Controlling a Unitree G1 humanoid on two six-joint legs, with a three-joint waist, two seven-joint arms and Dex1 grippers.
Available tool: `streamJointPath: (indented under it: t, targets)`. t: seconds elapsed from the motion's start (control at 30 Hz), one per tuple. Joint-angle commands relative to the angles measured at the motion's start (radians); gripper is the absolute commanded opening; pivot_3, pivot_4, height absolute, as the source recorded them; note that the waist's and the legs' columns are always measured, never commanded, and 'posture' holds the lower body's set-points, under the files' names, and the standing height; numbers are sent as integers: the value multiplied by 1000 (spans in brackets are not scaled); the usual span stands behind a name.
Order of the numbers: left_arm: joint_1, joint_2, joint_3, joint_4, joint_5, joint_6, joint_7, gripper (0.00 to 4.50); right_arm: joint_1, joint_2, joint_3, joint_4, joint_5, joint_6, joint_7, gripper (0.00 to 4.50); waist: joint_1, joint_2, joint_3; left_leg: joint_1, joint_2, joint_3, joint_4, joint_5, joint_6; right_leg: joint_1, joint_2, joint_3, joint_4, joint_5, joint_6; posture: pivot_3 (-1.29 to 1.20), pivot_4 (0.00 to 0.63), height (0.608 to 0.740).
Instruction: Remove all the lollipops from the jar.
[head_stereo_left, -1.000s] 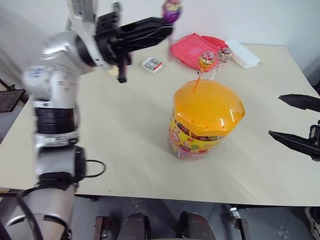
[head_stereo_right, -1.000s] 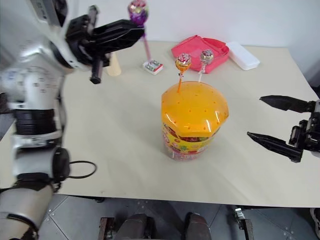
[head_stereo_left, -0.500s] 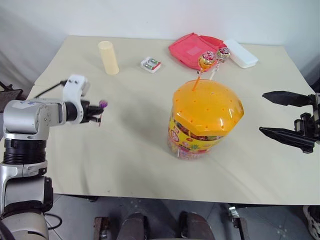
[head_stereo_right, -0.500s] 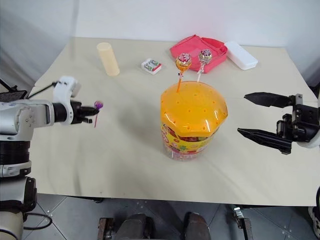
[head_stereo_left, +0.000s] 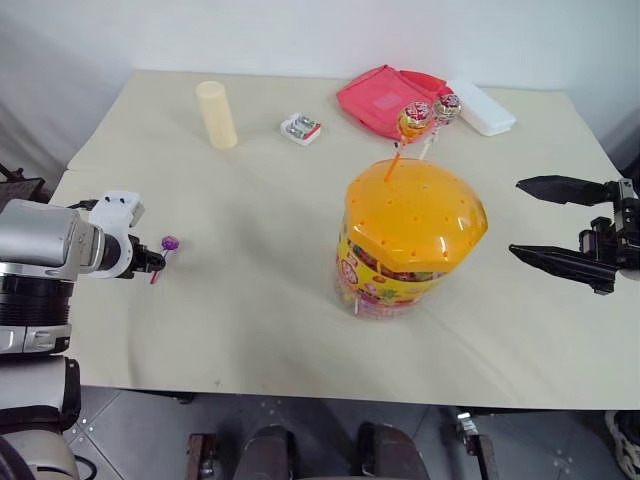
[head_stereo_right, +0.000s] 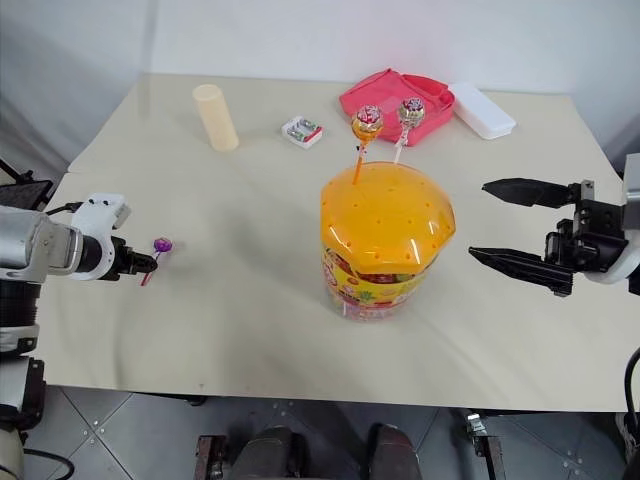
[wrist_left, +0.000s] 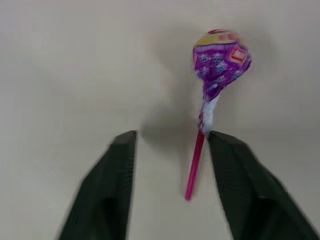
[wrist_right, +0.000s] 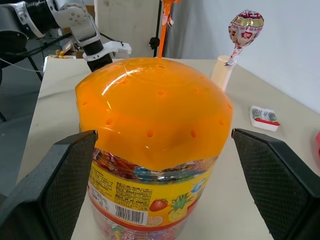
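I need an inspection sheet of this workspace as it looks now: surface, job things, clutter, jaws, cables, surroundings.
Surface: beige table, no spills seen.
Job's things: jar upright, orange lid on; orange lollipop and pink-white lollipop stand in the lid; purple lollipop off the jar at the table's left edge.
Clutter: pale-yellow cylinder, small packet, pink pouch, white box.
Grippers: left gripper jaws open beside the purple lollipop's stick; right gripper jaws open, empty, right of the jar.
Cables: black cables by the left arm and at the lower right.
Surroundings: white wall, tiled floor.

— What does the room look like?
— A pale beige table (head_stereo_left: 250, 300) stands against a plain white wall (head_stereo_left: 330, 30). Grey floor tiles (head_stereo_right: 130, 440) show below its near edge.
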Motion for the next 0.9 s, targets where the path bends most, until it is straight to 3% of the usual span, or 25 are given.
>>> streamJointPath:
  t: [0.03, 0.17, 0.27, 0.33, 0.5, 0.63, 0.9]
  targets:
    - [-64, 60, -10, -74, -29, 13, -48, 3396, -19, -21, -13, 8, -5, -21, 19, 4500, 0, 0, 0, 0, 0, 0, 0, 0, 0, 0, 0, 0, 0, 0, 0, 0, 150, 740]
    - [-178, 170, -40, -130, -117, -58, -227, 4490, -47, -38, -20, 49, -31, -41, 37, 4500, -2, -1, 0, -1, 0, 2, 0, 0, 0, -4, 0, 2, 2, 0, 0, 0, 150, 740]
    - [-194, 213, -51, -167, -159, -207, -376, 4490, -48, -41, -31, 57, -39, -49, 36, 4500, -6, -1, 0, -1, 0, 4, -2, 0, 0, -9, 0, 7, 6, 0, 0, 0, 150, 740]
    - [-205, 178, -37, -161, -169, -318, -431, 4490, -45, -41, -36, 58, -41, -54, 35, 4500, -3, 0, 0, -1, -1, 7, -2, 0, 0, -11, 0, 8, 7, 0, -1, 0, 150, 740]
    - [-211, -114, 86, -75, -246, -751, -570, 4490, -46, -34, -49, 44, -20, -47, 29, 4500, 14, -1, 0, -5, 0, 8, 5, 0, 0, -11, -1, 8, 8, 0, 0, 0, 150, 740]
    - [-239, -320, 127, 21, -326, -1014, -783, 4490, -34, -22, -102, -26, 61, 1, 1, 4500, 7, -1, 0, -8, 0, 8, 9, -1, 1, -13, 0, 8, 10, 0, 0, 0, 150, 740]
    - [-340, -532, 56, 218, -292, -1163, -937, 4490, 141, 14, -226, -204, 146, 59, -69, 4500, 3, -1, 0, -9, 0, 7, 11, -1, 2, -13, 0, 7, 10, 0, 0, 0, 150, 740]
